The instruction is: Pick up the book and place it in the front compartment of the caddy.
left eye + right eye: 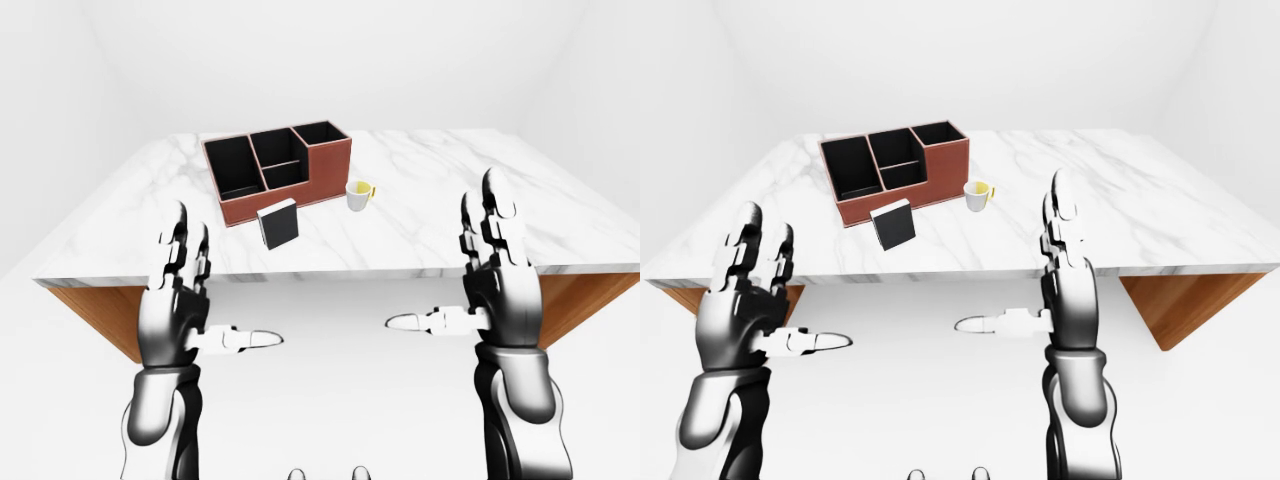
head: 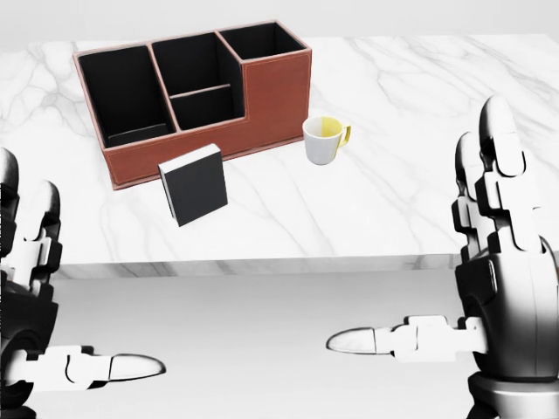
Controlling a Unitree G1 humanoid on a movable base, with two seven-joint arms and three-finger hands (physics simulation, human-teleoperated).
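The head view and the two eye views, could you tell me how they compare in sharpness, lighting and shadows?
Head view: sharp, evenly lit, no blur or glare; the book casts almost no shadow on the marble table, and the caddy compartments read as flat black. Left-eye and right-eye views: equally sharp, wider, with white featureless walls; both the left hand and right hand show sharp bright highlights and dark reflections.
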